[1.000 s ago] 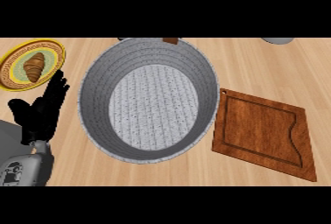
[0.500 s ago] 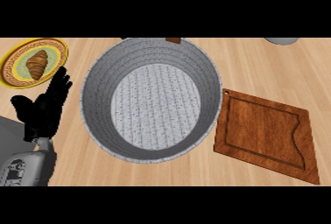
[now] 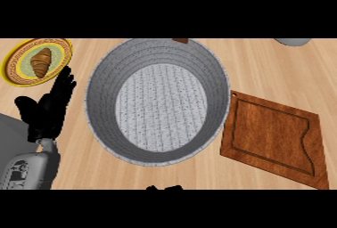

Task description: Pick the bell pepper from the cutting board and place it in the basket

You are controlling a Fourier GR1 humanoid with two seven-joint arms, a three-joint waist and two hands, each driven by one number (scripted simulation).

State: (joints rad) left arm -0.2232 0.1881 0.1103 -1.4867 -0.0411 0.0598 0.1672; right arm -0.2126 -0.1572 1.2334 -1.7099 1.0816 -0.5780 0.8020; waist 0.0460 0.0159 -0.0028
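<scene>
One grey basket [image 3: 99, 89], one wooden cutting board [image 3: 273, 138], one plate [image 3: 16, 55], one croissant [image 3: 41, 62], two hands [image 3: 46, 111]

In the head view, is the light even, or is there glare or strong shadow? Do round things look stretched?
Head view: light is even, with no glare on the counter; only soft shading inside the basket; basket and plate look taller than wide; a grey object is cut by the top edge.
</scene>
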